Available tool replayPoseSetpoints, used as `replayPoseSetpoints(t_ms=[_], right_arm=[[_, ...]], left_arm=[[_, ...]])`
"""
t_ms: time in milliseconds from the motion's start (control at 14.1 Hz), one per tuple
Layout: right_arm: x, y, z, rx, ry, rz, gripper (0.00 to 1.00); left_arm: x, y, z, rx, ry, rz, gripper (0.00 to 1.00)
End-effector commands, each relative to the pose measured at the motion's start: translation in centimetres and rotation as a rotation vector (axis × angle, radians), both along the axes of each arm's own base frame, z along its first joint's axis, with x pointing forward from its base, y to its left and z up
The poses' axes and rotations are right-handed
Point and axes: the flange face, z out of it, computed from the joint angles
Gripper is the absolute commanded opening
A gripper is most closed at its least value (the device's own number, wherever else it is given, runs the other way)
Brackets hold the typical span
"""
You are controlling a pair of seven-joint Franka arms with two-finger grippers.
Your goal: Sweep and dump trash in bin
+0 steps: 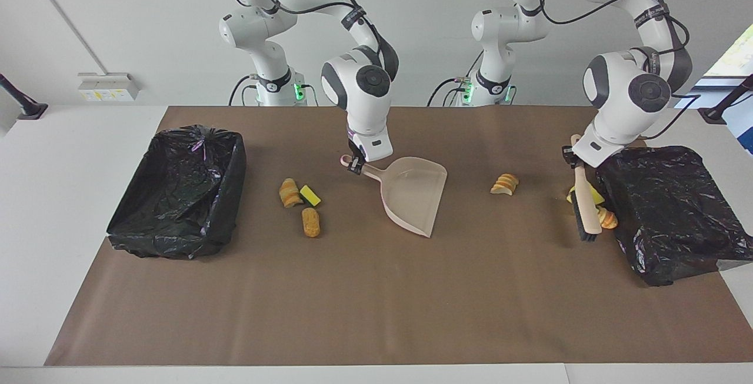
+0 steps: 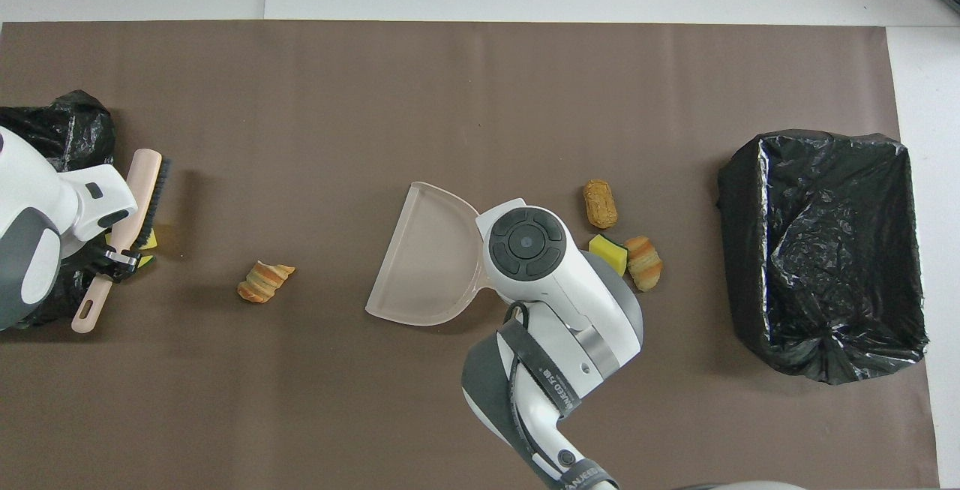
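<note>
My left gripper (image 1: 572,157) (image 2: 120,259) is shut on the handle of the beige brush (image 1: 583,207) (image 2: 142,193), whose bristles point down right beside the black-bagged bin (image 1: 670,213) at the left arm's end. Trash there: a yellow sponge (image 1: 593,196) and a bread chunk (image 1: 607,219) against the brush. Another bread chunk (image 1: 505,184) (image 2: 264,282) lies alone between brush and dustpan. My right gripper (image 1: 353,164) is shut on the handle of the beige dustpan (image 1: 412,193) (image 2: 427,265), which tilts lip-down. In the overhead view the right wrist hides that gripper.
A striped bread piece (image 1: 288,192) (image 2: 645,263), a yellow sponge (image 1: 310,195) (image 2: 607,254) and a tan chunk (image 1: 310,221) (image 2: 600,203) lie between the dustpan and an open black-lined bin (image 1: 176,246) (image 2: 825,370) at the right arm's end. Brown paper covers the table.
</note>
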Motion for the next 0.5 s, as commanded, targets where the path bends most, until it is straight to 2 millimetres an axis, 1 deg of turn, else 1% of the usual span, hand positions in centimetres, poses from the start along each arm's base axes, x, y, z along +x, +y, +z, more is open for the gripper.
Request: replayPoseSetpoints(t_ms=[0, 71, 213, 284, 355, 426], right_arm=[[-0.2, 0.0, 0.0, -0.005, -0.002, -0.013, 0.0], [-0.2, 0.0, 0.0, -0.004, -0.001, -0.013, 0.0], [-0.2, 0.0, 0.0, -0.003, -0.002, -0.013, 0.0], [-0.2, 0.0, 0.0, -0.004, -0.003, -0.014, 0.0], [-0.2, 0.0, 0.0, -0.003, -0.002, -0.015, 0.0], [-0.2, 0.0, 0.0, -0.003, -0.002, -0.015, 0.0]], left_arm=[[0.1, -0.5, 0.3, 0.061, 0.007, -0.07, 0.0], [0.0, -1.8, 0.5, 0.066, 0.028, -0.081, 0.0], [-0.1, -5.4, 2.7, 0.082, 0.062, -0.088, 0.0], [-0.6, -7.0, 3.9, 0.084, 0.078, -0.081, 0.0], [-0.9, -8.9, 6.0, 0.07, 0.078, -0.078, 0.0], [-1.2, -10.1, 7.7, 0.061, 0.096, -0.076, 0.0]])
